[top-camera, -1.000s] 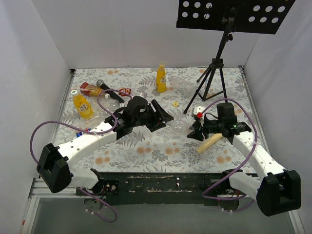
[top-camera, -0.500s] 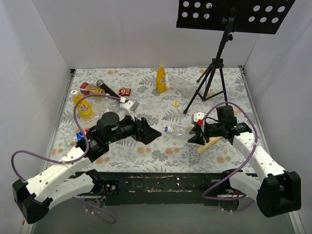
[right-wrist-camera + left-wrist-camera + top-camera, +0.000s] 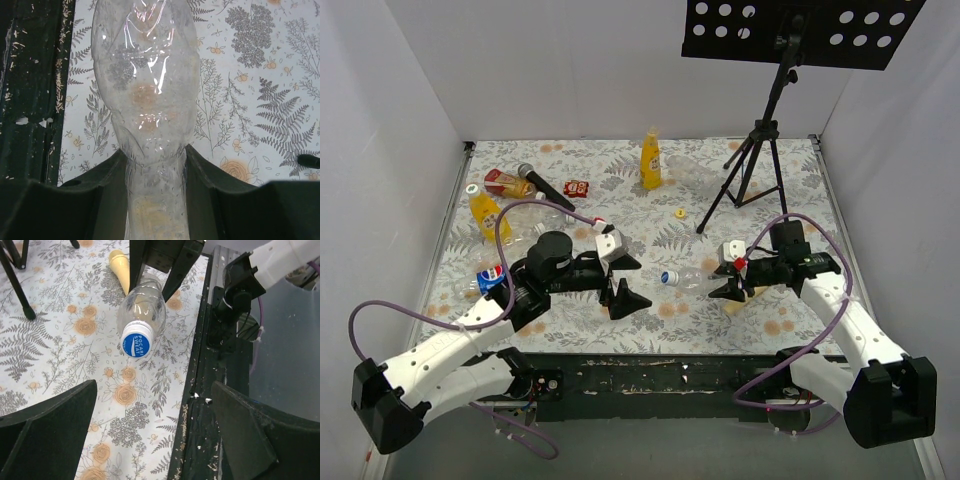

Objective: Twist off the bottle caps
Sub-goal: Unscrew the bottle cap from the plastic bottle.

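A clear bottle [image 3: 692, 275] is held on its side above the floral table. Its white-and-blue cap [image 3: 668, 277] points left. My right gripper [image 3: 725, 281] is shut on the bottle's body; in the right wrist view the fingers [image 3: 100, 185] pinch the narrow waist of the bottle [image 3: 145, 90]. My left gripper [image 3: 623, 282] is open and empty, a short way left of the cap. In the left wrist view it [image 3: 150, 440] hangs over the table's near edge, with the cap [image 3: 136, 345] and bottle [image 3: 144, 307] ahead of it.
A tan cone [image 3: 744, 298] lies under the right gripper. A yellow bottle [image 3: 650, 160] stands at the back. More bottles [image 3: 487, 215], a microphone [image 3: 545, 185] and a red-labelled bottle [image 3: 505, 183] lie back left. A loose yellow cap [image 3: 679, 213] lies near the tripod stand [image 3: 750, 170].
My left arm has pulled back toward the near left and its open gripper has come away from the bottle, leaving the cap in sight. The right gripper keeps its hold, shifted slightly.
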You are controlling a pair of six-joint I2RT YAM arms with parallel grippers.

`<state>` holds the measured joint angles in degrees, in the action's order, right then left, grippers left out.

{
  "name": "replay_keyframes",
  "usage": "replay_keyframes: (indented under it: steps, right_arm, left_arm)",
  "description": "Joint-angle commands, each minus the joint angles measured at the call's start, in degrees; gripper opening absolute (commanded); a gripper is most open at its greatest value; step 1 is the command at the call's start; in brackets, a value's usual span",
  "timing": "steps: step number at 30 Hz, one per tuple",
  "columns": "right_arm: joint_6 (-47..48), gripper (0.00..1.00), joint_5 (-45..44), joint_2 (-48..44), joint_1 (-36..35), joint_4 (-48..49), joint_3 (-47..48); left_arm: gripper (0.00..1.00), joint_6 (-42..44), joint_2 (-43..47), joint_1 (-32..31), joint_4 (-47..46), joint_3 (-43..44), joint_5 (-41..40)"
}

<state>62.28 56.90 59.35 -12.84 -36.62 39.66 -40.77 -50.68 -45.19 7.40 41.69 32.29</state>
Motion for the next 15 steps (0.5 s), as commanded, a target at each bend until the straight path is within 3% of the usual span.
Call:
replay_keyframes:
  steps: [1,8,15]
  right_arm:
    - [3.8,0.13,4.0,-1.4,0.1,-0.1,-0.2]
    - [7.5,0.13,3.7,0.9,0.2,-4.4,1.5]
    - [8.1,0.13,4.1,0.2,0.2,-4.4,0.3]
  left_arm:
    - [0.98,10.1,-1.1,-0.1,-4.0,-0.3,5.8]
    - [0.98,11.2,-4.9,0.0,-11.5,-0.8,10.9]
    - [0.98,12.6,-11.4,-0.5,-12.2,2.3,11.8]
